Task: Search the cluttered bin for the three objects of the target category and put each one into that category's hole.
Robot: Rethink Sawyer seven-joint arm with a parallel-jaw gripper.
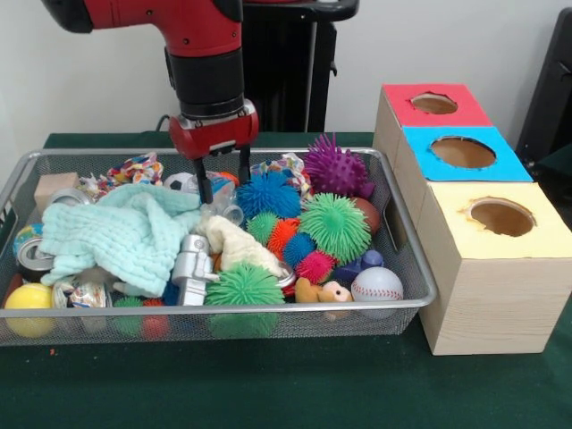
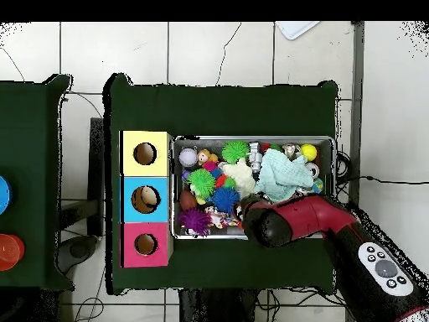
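Your gripper [image 1: 222, 183] hangs parted, empty, over the bin's [image 1: 407, 255] far side, straddling a clear bottle [image 1: 223, 207] amid toys. Red hole [image 1: 434, 104] awaits; seemingly no bottle delivered yet.

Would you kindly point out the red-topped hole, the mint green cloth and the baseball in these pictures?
red-topped hole [image 1: 433, 104]: front view, on the middle of the opening.
mint green cloth [image 1: 121, 234]: front view, on the middle of its folded top.
baseball [image 1: 376, 285]: front view, on its white face by the bin's near right corner.
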